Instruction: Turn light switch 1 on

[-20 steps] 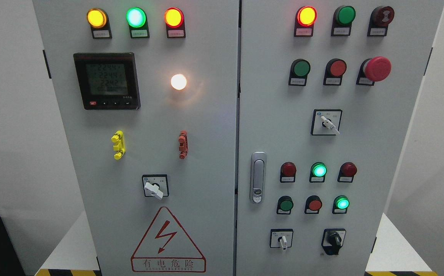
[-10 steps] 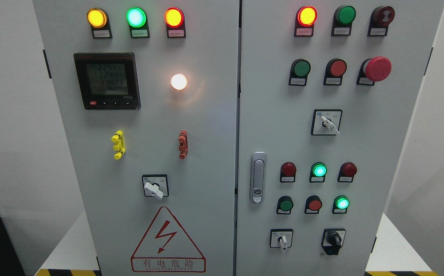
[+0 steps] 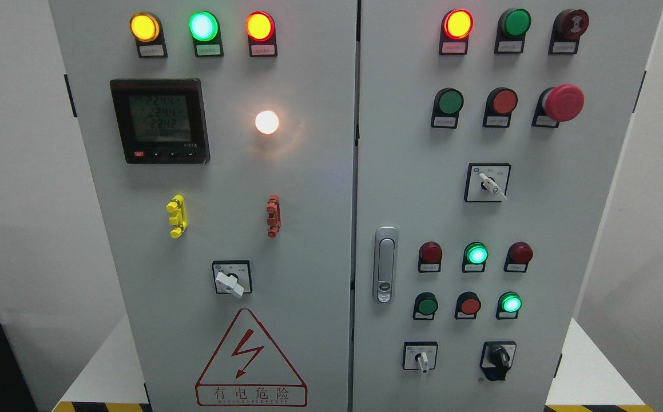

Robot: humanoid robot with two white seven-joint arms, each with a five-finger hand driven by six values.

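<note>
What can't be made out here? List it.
- Head view: both robot hands are outside the picture.
- Button labels: print too small to read, so switch 1 can't be identified.
- Meter: digits blurred.
- Cabinet: top and bottom cut off by the picture's edges.

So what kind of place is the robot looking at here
Probably an industrial electrical or training room: a grey control cabinet with lit indicator lamps, a digital meter and a red emergency stop button.

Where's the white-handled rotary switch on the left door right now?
In the head view, the rotary switch sits low on the left door, just above the warning triangle and below the yellow clip and red clip.
</note>
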